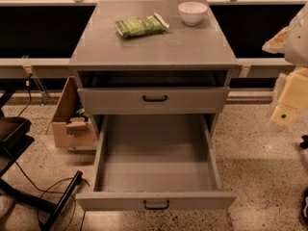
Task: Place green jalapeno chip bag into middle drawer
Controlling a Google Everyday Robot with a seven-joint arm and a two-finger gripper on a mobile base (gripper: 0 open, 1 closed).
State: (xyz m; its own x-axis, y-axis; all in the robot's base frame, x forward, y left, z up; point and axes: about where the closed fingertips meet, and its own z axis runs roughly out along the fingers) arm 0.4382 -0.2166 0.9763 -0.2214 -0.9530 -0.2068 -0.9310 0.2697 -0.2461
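Pickup time, by the look of it: the middle drawer [154, 170] stands pulled right out with its tray bare, while the green chip bag [141, 26] lies flat on the bench [159, 49], towards the back left, near the white bowl [192, 12] but not touching it. Your tool [288, 105] hangs off to the right of the bench, higher than the bench top and well apart from the bag; whether it's spread or pressed together, I can't tell. Your next move, I'd say, is across to the bag, coming down on it without nudging the bowl. Count with me: one bag, one bowl, one shut drawer [115, 100] above the open one, two black handles [155, 98], and one cardboard box [72, 126] on the floor at left.
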